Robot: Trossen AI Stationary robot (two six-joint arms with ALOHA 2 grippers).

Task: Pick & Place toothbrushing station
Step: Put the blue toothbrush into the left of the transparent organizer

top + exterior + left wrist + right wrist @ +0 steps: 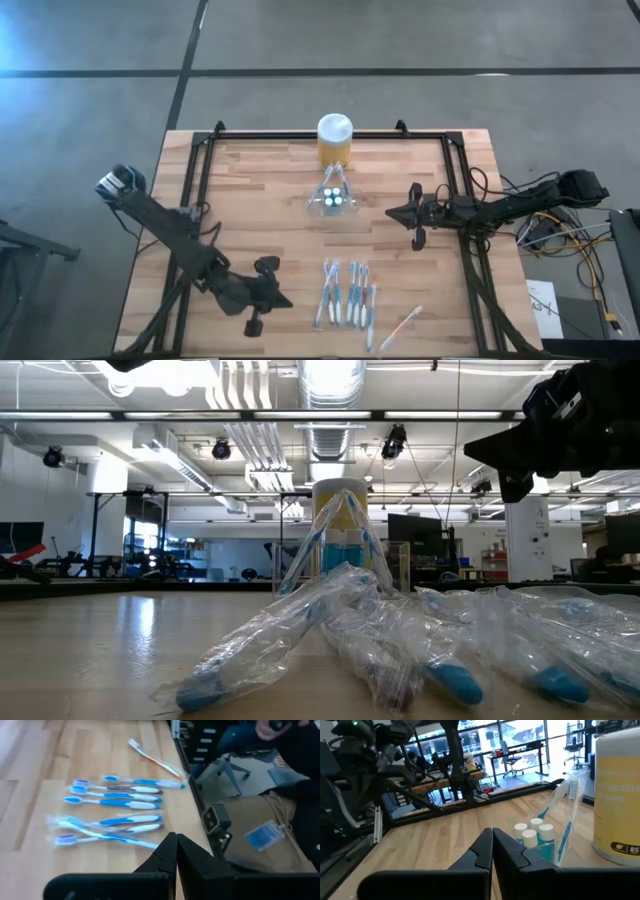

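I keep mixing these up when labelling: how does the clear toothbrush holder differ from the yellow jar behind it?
The clear holder is low and see-through, showing small white-capped bottles inside; the yellow jar is taller and opaque. The holder has wrapped toothbrushes leaning up from it, while the jar is closed by a white lid. Both stand upright mid-table, close together, and neither gripper touches them.

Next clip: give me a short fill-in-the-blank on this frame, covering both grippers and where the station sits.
1. The toothbrushing station stands just in front of the yellow ____.
2. The left gripper is shut and holds ____.
3. The right gripper, also shut, sits to the station's ____ in the high view.
4. The wrapped toothbrushes lie near the table's ____ edge.

Missing: jar; nothing; right; front
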